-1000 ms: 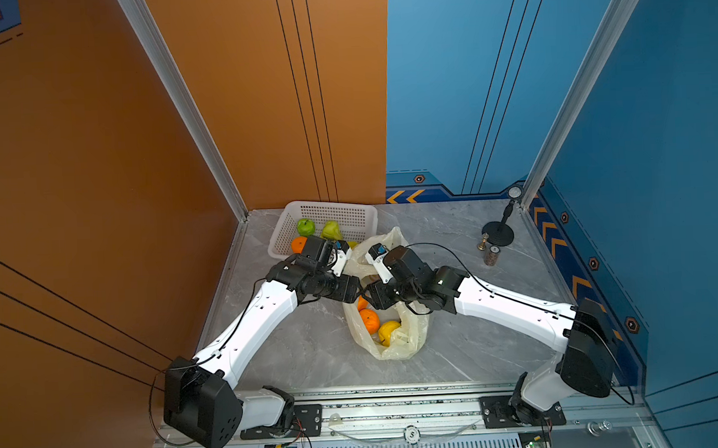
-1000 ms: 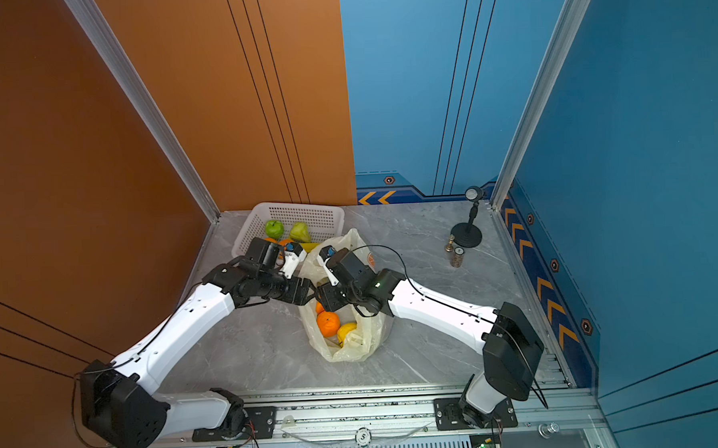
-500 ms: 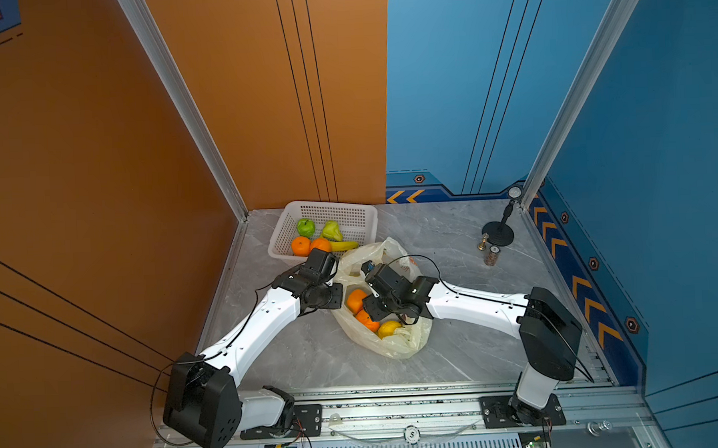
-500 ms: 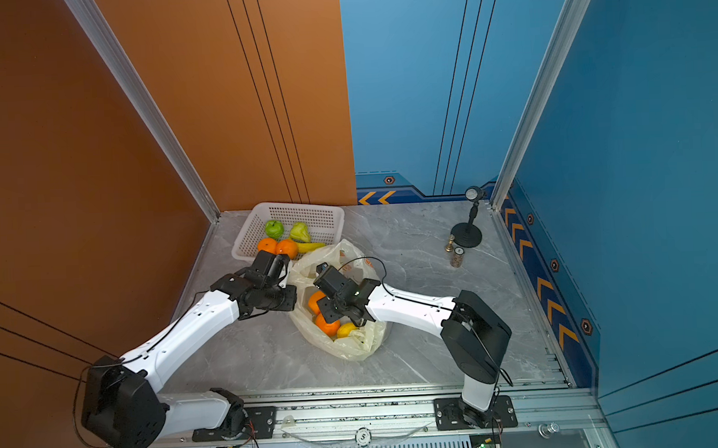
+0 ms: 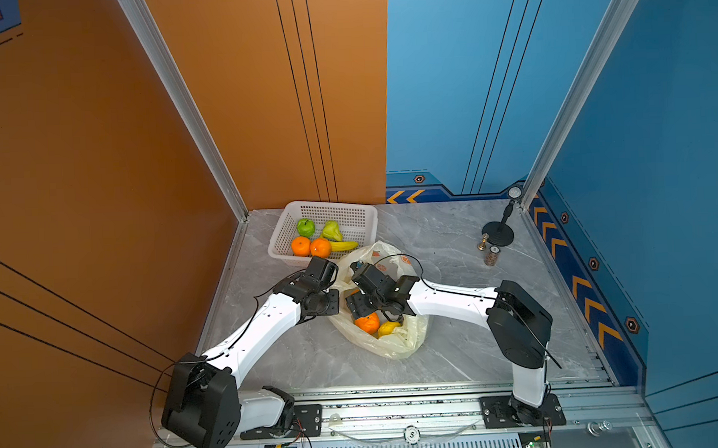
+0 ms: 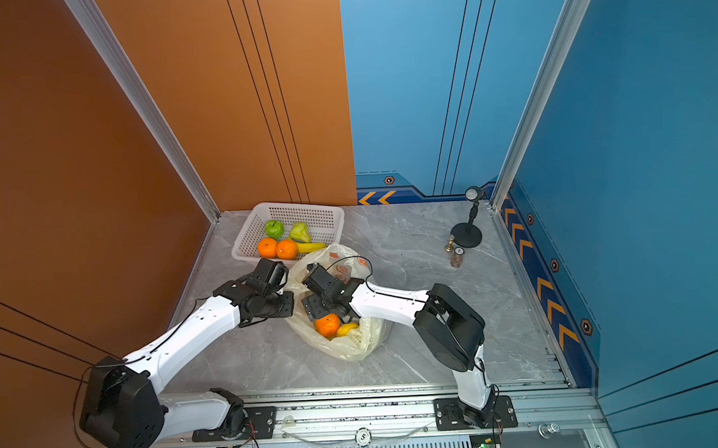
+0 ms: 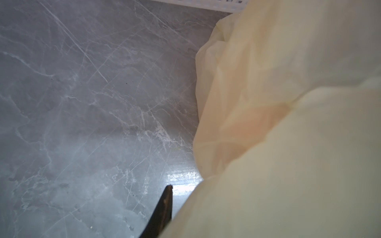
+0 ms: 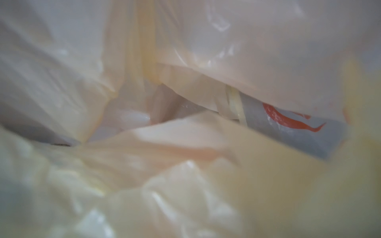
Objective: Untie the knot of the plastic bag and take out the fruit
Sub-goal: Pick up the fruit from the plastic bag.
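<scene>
Pale-yellow thin plastic bag (image 5: pixel 400 344) gapes untied; arms just lowered toward its round orange fruit (image 5: pixel 368 323); cannot tell jaws' width

Left arm (image 5: pixel 266 324) and right arm (image 5: pixel 452 302) reach inward, wrists nearly meeting. Left gripper (image 5: pixel 335 302) and right gripper (image 5: pixel 357 310) sit close together, jaw openings unreadable.

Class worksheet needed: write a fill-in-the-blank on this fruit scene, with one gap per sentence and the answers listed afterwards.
The white perforated plastic basket holds ___ round oranges. The curved yellow banana lies inside the ___. In the pale-yellow translucent plastic bag, two oranges sit beside a ___ citrus fruit. The basket's apple is ___.
Missing words: two; basket; yellow; green.
</scene>
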`<act>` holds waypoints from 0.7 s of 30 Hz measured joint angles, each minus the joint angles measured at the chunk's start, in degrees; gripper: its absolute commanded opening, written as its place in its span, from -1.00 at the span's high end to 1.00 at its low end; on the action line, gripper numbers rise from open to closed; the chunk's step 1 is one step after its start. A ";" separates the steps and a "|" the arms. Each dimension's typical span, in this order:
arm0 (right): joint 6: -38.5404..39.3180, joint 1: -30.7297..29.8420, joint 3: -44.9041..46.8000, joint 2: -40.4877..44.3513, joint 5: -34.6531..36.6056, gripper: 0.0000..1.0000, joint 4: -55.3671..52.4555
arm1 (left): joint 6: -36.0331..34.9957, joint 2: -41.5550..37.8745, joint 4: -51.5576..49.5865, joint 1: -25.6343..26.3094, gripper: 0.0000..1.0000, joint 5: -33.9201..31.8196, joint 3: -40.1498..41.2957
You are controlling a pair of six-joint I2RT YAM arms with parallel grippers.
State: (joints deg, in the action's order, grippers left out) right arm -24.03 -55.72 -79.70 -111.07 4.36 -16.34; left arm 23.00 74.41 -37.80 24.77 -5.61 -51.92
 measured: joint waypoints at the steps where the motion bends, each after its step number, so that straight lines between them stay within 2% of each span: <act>1: 0.02 0.00 -0.42 -0.59 0.00 -0.78 0.11 | 0.04 0.00 0.33 0.00 0.54 -0.02 0.13; 7: 0.22 0.00 -2.21 -4.61 -0.02 -0.65 0.50 | 0.26 0.26 1.22 0.00 0.57 -0.04 0.61; 16: 0.22 0.22 -2.75 -6.34 -0.28 -0.22 0.50 | 0.22 0.46 1.75 0.00 0.58 -0.04 0.61; 21: 0.22 0.28 -1.86 -5.40 -0.61 -0.16 0.59 | 0.20 1.60 2.34 -0.02 0.60 -0.04 0.59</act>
State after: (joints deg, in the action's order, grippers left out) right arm -23.81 -55.44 -81.56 -116.46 3.75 -15.75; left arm 23.20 76.01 -35.46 24.75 -5.65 -51.33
